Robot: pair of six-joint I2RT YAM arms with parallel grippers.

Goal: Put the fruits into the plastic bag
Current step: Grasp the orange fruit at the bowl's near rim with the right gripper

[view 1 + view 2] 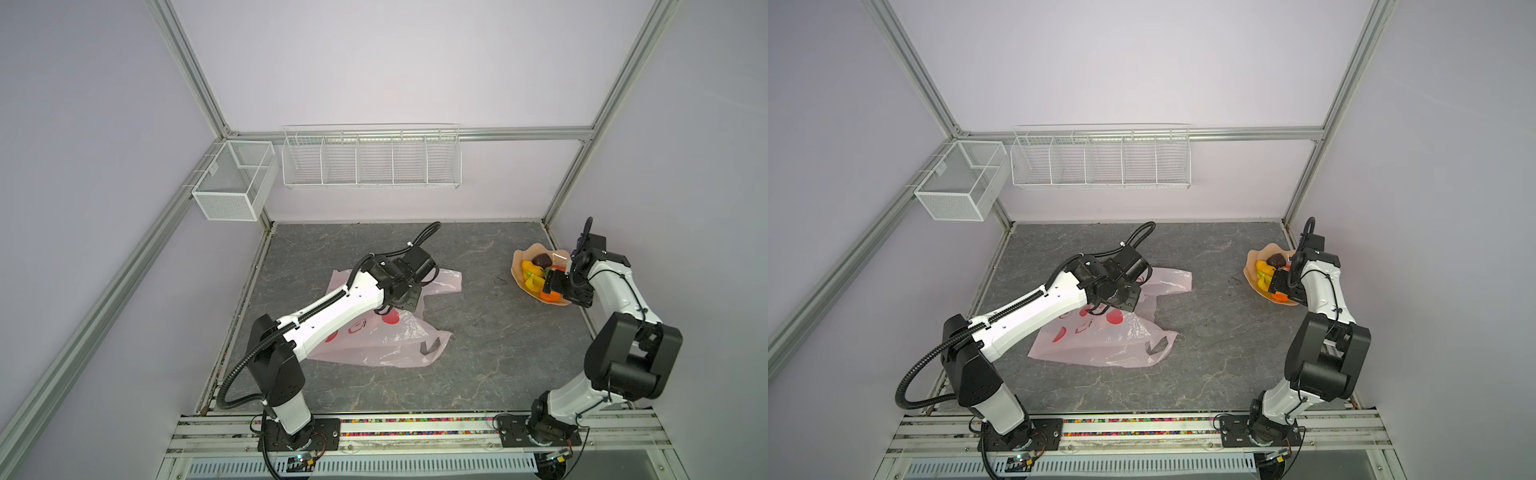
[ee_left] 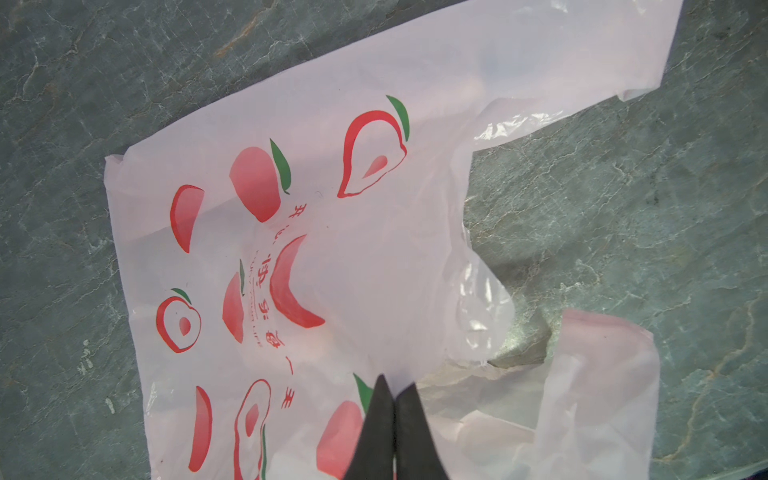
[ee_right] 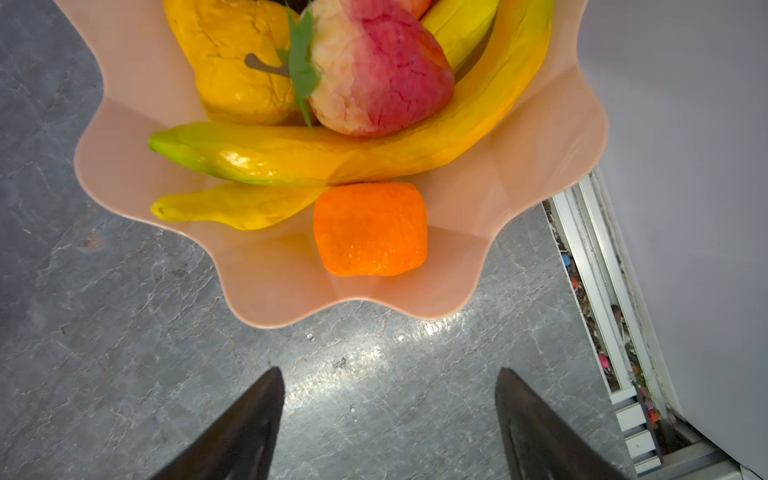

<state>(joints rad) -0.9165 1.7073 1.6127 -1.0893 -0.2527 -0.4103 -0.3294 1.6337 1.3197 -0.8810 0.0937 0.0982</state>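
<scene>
Veined grey slab (image 1: pixel 498 332), crinkly translucent plastic bag (image 1: pixel 374 345)

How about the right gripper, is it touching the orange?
Apart. In the right wrist view the right gripper stands open, with bare table between it and the orange.

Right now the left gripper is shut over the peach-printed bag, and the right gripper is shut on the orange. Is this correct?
No: the right gripper is open and empty; the orange lies on the wavy plate, as the right wrist view shows. The left gripper is shut over the bag.
</scene>
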